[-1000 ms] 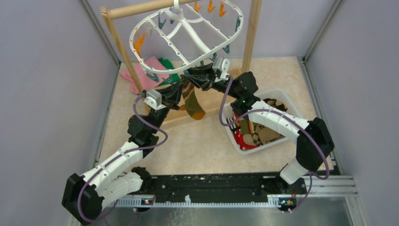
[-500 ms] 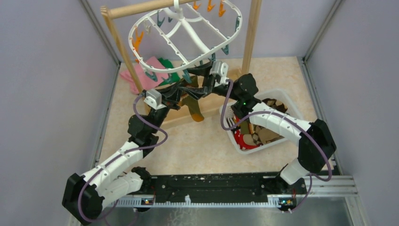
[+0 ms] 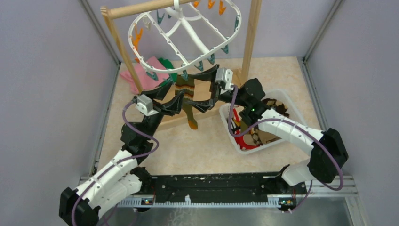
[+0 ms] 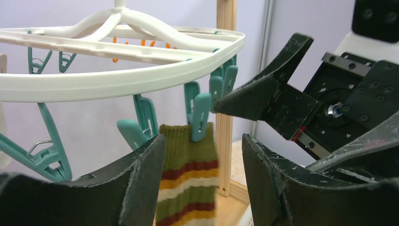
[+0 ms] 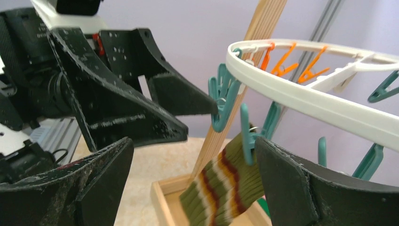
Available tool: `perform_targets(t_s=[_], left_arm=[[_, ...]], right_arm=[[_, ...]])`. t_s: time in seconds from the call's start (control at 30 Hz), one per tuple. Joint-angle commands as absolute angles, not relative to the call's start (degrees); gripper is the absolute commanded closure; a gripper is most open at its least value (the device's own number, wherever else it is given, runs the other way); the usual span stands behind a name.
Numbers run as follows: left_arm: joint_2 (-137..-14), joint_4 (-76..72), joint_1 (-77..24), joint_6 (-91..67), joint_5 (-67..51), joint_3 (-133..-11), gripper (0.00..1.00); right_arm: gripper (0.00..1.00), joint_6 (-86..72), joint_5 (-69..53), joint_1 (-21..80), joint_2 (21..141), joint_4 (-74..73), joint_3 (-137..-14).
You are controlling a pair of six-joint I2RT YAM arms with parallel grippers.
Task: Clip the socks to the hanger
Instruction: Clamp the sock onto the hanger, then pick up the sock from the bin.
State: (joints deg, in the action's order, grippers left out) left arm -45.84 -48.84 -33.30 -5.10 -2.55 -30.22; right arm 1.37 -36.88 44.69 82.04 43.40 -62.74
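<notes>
An olive sock with orange, red and white stripes hangs by its cuff from a teal clip on the near rim of the white oval hanger. My left gripper is open, its fingers on either side of the sock and not touching it. From the other side my right gripper stands wide open, with the sock and its clip between its spread fingers, untouched. The hanger rim carries further teal and orange clips.
The hanger hangs from a wooden pole rack with posts and a wooden base tray. A white slotted basket at the right holds several more socks. Pink and green cloths lie behind the left post.
Both grippers have opened and drawn slightly apart, letting go of sock and clip. The sock now hangs free from the clip, and the hanger rim has stayed at about the same height.
</notes>
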Motion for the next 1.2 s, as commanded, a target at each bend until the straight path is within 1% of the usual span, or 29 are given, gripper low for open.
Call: perform_targets(t_s=[0.0,0.17,0.27,0.4,0.53,0.6,0.7,0.8,0.87,0.9,1.07,1.17], left_arm=[[-41.58,-45.99,-33.31,-6.94,-3.68,-28.68,0.31],[-36.53,-38.68,-33.31,-7.23,-4.91,-26.75,0.25],[-33.48,-34.91,-33.31,-7.74,-6.39,-24.85,0.23],[-31.12,-33.41,-33.31,-11.06,-12.89,-20.50,0.18],[-32.24,-38.77,-33.31,-17.26,-20.07,-16.47,0.16],[-34.12,-42.39,-33.31,-20.35,-22.18,-15.40,0.15],[-37.75,-45.54,-33.33,-24.16,-24.20,-15.57,0.14],[-39.92,-46.36,-33.31,-26.86,-25.79,-16.07,0.14],[-40.25,-46.29,-33.35,-28.19,-26.64,-15.81,0.14],[-40.21,-46.38,-33.37,-28.84,-26.97,-15.48,0.14],[-39.25,-50.32,-33.32,-31.50,-28.56,-12.02,0.14],[-39.61,-55.14,-33.34,-33.48,-29.38,-9.47,0.14]], right_arm=[[0.01,2.90,-38.84,43.77,77.74,39.49,-61.11],[0.01,4.21,-40.71,41.73,74.14,30.92,-60.14],[0.01,6.38,-41.42,39.35,71.84,20.65,-61.30],[0.01,17.16,-39.90,37.23,68.99,-0.57,-66.04],[0.01,28.64,-34.67,36.43,68.83,-27.18,-73.71],[0.01,31.92,-32.31,35.02,71.67,-40.27,-79.95],[0.01,36.18,-32.40,30.42,78.54,-60.22,-90.15],[0.02,40.91,-32.72,25.56,83.09,-72.55,-95.45],[0.04,43.49,-32.97,22.70,82.19,-73.67,-93.72],[0.04,43.66,-33.19,21.23,80.41,-71.86,-91.63],[0.02,38.07,-36.57,14.10,66.58,-51.84,-74.89],[0.03,30.03,-40.93,9.41,62.63,-39.50,-64.83]])
